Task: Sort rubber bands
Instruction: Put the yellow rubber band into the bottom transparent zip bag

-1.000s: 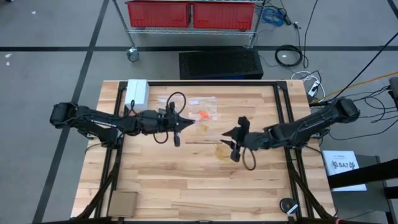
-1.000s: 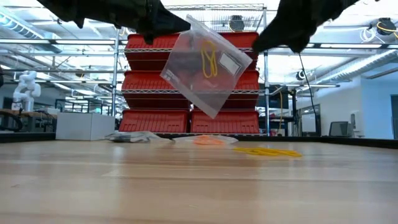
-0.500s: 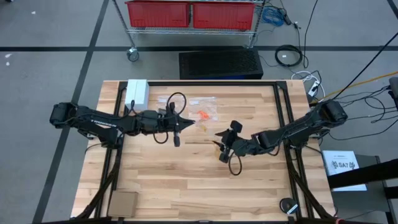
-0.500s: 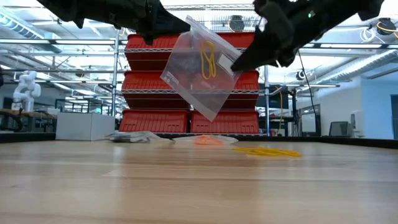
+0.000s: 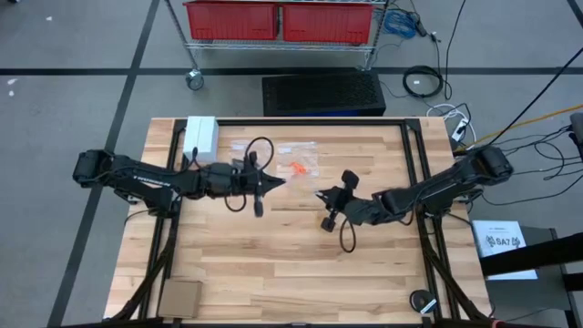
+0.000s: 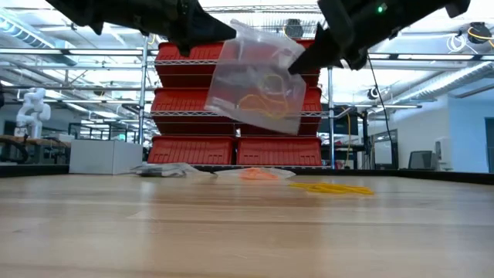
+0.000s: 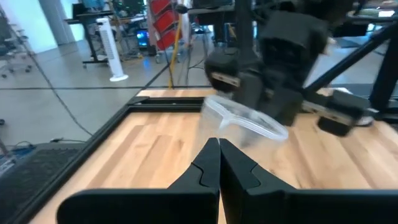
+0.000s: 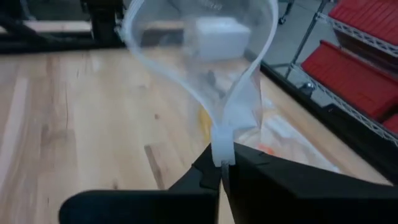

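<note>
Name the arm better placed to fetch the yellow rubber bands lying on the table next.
Right, probably. Both grippers are shut on the clear plastic zip bag held above the table, left gripper and right gripper at opposite edges. The loose yellow rubber bands lie toward the right arm's side, so it would reach less.

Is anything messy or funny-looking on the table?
Nothing looks broken. The clear bag hangs tilted in the air, pinched by the left gripper and the right gripper at opposite top edges, with yellow rubber bands inside. More yellow bands lie loose on the table, not yet bagged, and orange ones lie there in another clear bag.
</note>
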Robot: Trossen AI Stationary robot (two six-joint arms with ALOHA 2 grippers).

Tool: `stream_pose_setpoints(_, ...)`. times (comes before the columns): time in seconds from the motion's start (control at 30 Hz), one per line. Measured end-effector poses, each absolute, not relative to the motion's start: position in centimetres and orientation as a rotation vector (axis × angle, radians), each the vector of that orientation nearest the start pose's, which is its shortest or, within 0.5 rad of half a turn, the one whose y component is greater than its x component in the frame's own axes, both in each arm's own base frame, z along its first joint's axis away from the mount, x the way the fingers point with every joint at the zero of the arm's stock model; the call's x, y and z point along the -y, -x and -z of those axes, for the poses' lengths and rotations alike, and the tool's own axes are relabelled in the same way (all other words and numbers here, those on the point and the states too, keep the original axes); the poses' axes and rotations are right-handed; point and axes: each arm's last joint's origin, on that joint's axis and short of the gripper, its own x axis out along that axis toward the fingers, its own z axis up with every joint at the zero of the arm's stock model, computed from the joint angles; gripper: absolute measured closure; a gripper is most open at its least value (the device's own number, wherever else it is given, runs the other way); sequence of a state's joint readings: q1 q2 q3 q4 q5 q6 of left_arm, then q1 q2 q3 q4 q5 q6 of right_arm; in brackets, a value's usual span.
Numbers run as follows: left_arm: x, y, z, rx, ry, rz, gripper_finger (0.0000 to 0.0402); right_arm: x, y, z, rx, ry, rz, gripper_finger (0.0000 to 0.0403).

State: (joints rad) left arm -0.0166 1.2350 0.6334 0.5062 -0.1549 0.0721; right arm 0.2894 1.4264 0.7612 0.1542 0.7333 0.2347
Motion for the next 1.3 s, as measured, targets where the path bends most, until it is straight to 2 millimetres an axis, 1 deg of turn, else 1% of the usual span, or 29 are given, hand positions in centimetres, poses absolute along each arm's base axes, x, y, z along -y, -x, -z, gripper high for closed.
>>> stream_pose_setpoints(0.1,0.2,-26.5,-25.4,-0.099,-0.067,-0.114,0.0402,-6.3,-28.2,-22.3,-0.367,0.026,0.481,0.0402)
stream_pose_setpoints(0.3,0.5,-27.3,-24.5,-0.12,-0.06,-0.103,0.0402,-6.1,-28.5,-22.7,-0.35,0.044,0.455,0.0403)
stream_pose_setpoints(0.4,0.5,-27.4,-24.2,-0.132,-0.068,-0.116,0.0402,-6.0,-28.0,-23.2,-0.349,0.049,0.452,0.0403)
stream_pose_setpoints(0.6,0.2,-27.3,-24.3,-0.132,-0.105,-0.154,0.0402,-5.6,-26.7,-23.8,-0.401,0.023,0.463,0.0403)
stream_pose_setpoints(0.77,-0.6,-27.2,-23.9,-0.175,-0.107,-0.202,0.0402,-5.0,-26.0,-23.3,-0.471,0.013,0.495,0.0399)
stream_pose_setpoints(0.9,-0.9,-27.2,-23.8,-0.189,-0.115,-0.24,0.0402,-5.0,-25.7,-22.9,-0.52,0.002,0.484,0.0371)
stream_pose_setpoints(1.07,-1.2,-27.0,-24.2,-0.178,-0.133,-0.25,0.0402,-5.6,-25.2,-22.6,-0.589,-0.116,0.384,0.0316)
stream_pose_setpoints(1.2,-1.5,-26.7,-24.4,-0.181,-0.145,-0.262,0.0402,-6.7,-24.8,-22.2,-0.661,-0.221,0.272,0.0273)
stream_pose_setpoints(1.3,-1.6,-26.5,-24.6,-0.187,-0.154,-0.267,0.0402,-8.1,-25.0,-21.0,-0.728,-0.259,0.202,0.0253)
